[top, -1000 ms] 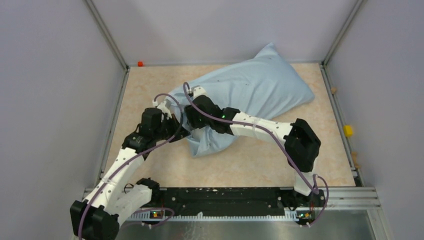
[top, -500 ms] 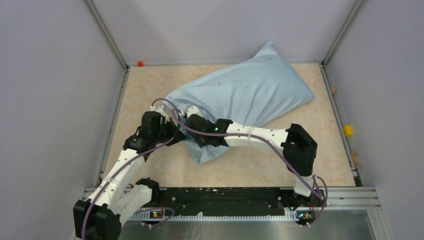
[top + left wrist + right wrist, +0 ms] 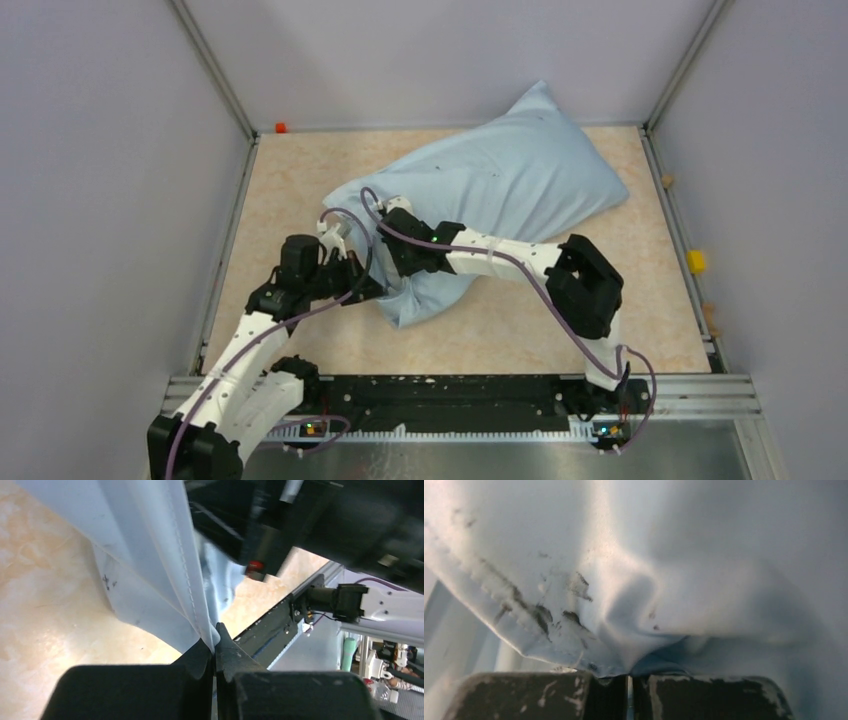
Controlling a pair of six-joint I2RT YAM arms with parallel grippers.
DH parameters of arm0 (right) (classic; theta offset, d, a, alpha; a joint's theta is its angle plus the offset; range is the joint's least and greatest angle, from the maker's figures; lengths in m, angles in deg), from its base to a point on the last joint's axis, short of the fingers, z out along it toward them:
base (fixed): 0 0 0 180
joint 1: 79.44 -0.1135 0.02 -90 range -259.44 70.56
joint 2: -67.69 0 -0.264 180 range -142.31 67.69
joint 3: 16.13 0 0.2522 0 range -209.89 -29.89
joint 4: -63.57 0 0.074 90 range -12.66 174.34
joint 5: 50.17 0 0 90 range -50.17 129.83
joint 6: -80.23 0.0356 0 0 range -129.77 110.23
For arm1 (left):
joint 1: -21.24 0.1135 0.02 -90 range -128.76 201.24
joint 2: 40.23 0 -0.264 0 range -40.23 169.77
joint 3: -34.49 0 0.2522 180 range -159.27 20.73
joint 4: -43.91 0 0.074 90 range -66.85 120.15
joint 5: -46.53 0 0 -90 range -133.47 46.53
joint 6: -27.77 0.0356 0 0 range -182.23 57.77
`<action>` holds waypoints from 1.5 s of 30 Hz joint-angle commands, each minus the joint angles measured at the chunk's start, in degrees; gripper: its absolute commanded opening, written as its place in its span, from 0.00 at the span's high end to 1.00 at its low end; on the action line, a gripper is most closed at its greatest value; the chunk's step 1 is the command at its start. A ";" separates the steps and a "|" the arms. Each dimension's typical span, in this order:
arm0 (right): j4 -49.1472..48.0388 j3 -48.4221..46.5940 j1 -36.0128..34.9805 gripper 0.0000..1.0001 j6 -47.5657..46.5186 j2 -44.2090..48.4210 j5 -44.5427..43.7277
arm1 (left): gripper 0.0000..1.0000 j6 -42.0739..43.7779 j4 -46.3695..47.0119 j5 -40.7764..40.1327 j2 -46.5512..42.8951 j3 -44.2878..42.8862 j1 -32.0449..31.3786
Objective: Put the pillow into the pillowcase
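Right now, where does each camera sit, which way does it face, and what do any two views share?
Top external: above and behind the bases, looking down on the table and the plump pillowcase; both arms show.
Left wrist: on the left arm, looking along the left pincer, shut on the pillowcase hem; the right arm crosses above.
Right wrist: pressed close to blue cloth; the right pincer shut on a fold.
Shared: all three show the pillowcase; top and left wrist show the table.

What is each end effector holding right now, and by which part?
Both hold the pillowcase. The left end effector pinches its stitched hem; the right end effector is shut on a bunched fold of its fabric.
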 commanded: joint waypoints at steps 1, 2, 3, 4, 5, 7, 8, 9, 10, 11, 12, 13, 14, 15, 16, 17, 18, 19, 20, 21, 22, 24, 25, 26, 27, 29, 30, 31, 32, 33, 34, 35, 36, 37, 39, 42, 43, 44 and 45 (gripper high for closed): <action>-8.89 -2.79 0.97 1.00 3.28 -4.84 3.91 | 1.00 0.02 3.48 9.67 -3.08 -5.32 -0.11; -9.30 -2.32 0.68 1.00 3.63 -5.92 3.72 | 1.00 -0.87 3.49 9.76 -3.32 -7.81 -0.11; -9.51 -1.71 0.43 1.00 4.10 -7.11 3.31 | 1.00 -1.63 3.65 9.48 -3.56 -10.07 -0.09; -9.85 -0.69 0.28 1.00 4.63 -8.01 3.15 | 1.00 -2.41 3.85 9.05 -3.73 -12.62 -0.11; -10.82 0.64 0.29 1.00 5.22 -8.72 3.33 | 1.00 -3.21 3.82 7.87 -3.79 -15.39 -0.11; -12.19 3.36 0.24 1.00 6.17 -8.95 3.63 | 1.00 -4.88 3.35 3.99 -4.06 -17.77 -0.11; -12.23 4.06 0.24 1.00 6.36 -8.61 3.58 | 1.00 -5.49 3.31 1.73 -4.21 -17.80 -0.11; -12.12 4.59 0.24 1.00 6.34 -7.86 3.39 | 1.00 -5.87 3.24 -0.76 -4.27 -17.22 -0.11; -12.10 5.04 0.28 1.00 6.33 -6.76 3.10 | 1.00 -6.15 3.16 -2.71 -4.15 -16.16 -0.07; -11.94 5.31 0.26 1.00 6.03 -5.27 2.44 | 1.00 -6.53 2.88 -4.06 -3.82 -14.97 -0.04; -11.65 5.27 0.26 0.97 5.51 -3.64 1.83 | 1.00 -7.11 2.46 -5.21 -3.36 -13.42 -0.02; -11.25 5.11 0.28 0.90 4.78 -1.85 1.45 | 1.00 -7.79 2.46 -6.37 -2.95 -11.64 -0.02; -10.74 4.66 0.20 0.80 3.96 0.49 0.98 | 1.00 -8.48 2.77 -7.43 -2.53 -9.64 -0.02; -10.04 3.93 0.13 0.72 3.15 2.06 0.69 | 1.00 -9.02 3.34 -8.05 -2.11 -7.62 0.06; -9.15 3.08 -0.10 0.66 2.45 3.52 0.44 | 1.00 -9.16 3.99 -8.56 -1.83 -5.96 0.06; -8.19 1.73 -0.55 0.61 1.73 4.91 0.25 | 1.00 -9.14 4.37 -9.33 -1.59 -4.43 0.07; -7.25 0.70 -1.18 0.57 1.09 6.10 -0.12 | 1.00 -9.20 4.50 -10.25 -1.31 -3.07 0.07; -6.32 -0.34 -1.97 0.54 0.32 7.14 -0.99 | 1.00 -9.15 4.90 -10.99 -1.03 -1.94 0.07; -5.43 -1.27 -2.84 0.52 -0.46 8.06 -1.85 | 1.00 -9.02 5.42 -11.32 -0.81 -0.88 0.07; -4.53 -2.01 -3.93 0.50 -1.27 8.92 -3.08 | 1.00 -8.87 5.92 -11.44 -0.48 -0.06 0.07; -3.74 -2.96 -4.82 0.49 -2.04 9.49 -4.59 | 1.00 -8.76 6.16 -11.53 -0.16 0.47 0.07; -1.06 -4.30 -6.17 0.48 -3.14 10.10 -7.44 | 1.00 -8.09 6.19 -11.76 0.45 0.87 0.07; 0.10 -4.76 -6.57 0.48 -3.36 10.20 -9.08 | 1.00 -7.83 6.09 -11.84 0.68 0.86 0.07; 1.10 -4.89 -6.79 0.48 -3.63 10.29 -11.06 | 1.00 -7.54 5.85 -11.96 0.70 0.73 0.07; 1.76 -4.80 -6.83 0.47 -3.86 10.38 -12.84 | 0.99 -7.23 5.62 -12.06 0.71 0.56 0.07; 3.07 -4.33 -6.86 0.45 -4.50 10.17 -16.17 | 0.97 -6.97 5.19 -12.24 0.47 0.23 0.07; 3.65 -4.37 -6.84 0.44 -4.74 9.88 -17.04 | 0.96 -6.95 5.07 -12.20 0.19 0.04 0.07; 4.01 -4.38 -6.83 0.44 -5.10 9.49 -17.79 | 0.94 -6.83 5.13 -12.02 -0.05 -0.14 0.07; 4.65 -4.64 -6.83 0.44 -5.15 8.87 -18.47 | 0.93 -6.83 5.03 -11.85 -0.19 -0.38 0.07; 5.35 -4.87 -6.83 0.44 -4.99 8.51 -19.13 | 0.92 -6.68 4.79 -11.77 -0.35 -0.84 0.07; 5.88 -4.94 -6.83 0.44 -4.78 8.28 -20.19 | 0.91 -6.50 4.41 -11.66 -0.37 -1.23 0.07; 6.20 -4.85 -6.88 0.44 -4.65 8.17 -21.35 | 0.90 -6.31 3.96 -11.60 -0.46 -1.74 0.07; 6.47 -4.83 -6.92 0.44 -4.62 8.27 -22.33 | 0.89 -5.99 3.58 -11.48 -0.53 -2.17 0.07; 6.60 -4.78 -6.92 0.44 -4.58 8.42 -22.90 | 0.88 -5.83 3.29 -11.47 -0.71 -2.56 0.09; 6.45 -4.82 -7.36 0.44 -4.80 9.08 -24.02 | 0.87 -5.55 2.88 -11.46 -1.01 -3.01 0.07; 5.53 -4.99 -7.78 0.44 -5.23 9.63 -23.62 | 0.80 -5.01 3.80 -11.12 -0.76 -2.98 0.07; 5.41 -5.00 -7.76 0.44 -5.26 9.59 -23.75 | 0.77 -4.88 4.32 -10.79 -0.45 -2.85 0.07; 5.71 -5.23 -7.77 0.44 -5.27 9.29 -24.20 | 0.75 -4.64 4.88 -10.37 0.07 -2.76 0.09; 6.36 -5.73 -7.80 0.44 -5.04 8.94 -24.45 | 0.72 -4.66 5.59 -9.82 0.55 -2.60 0.07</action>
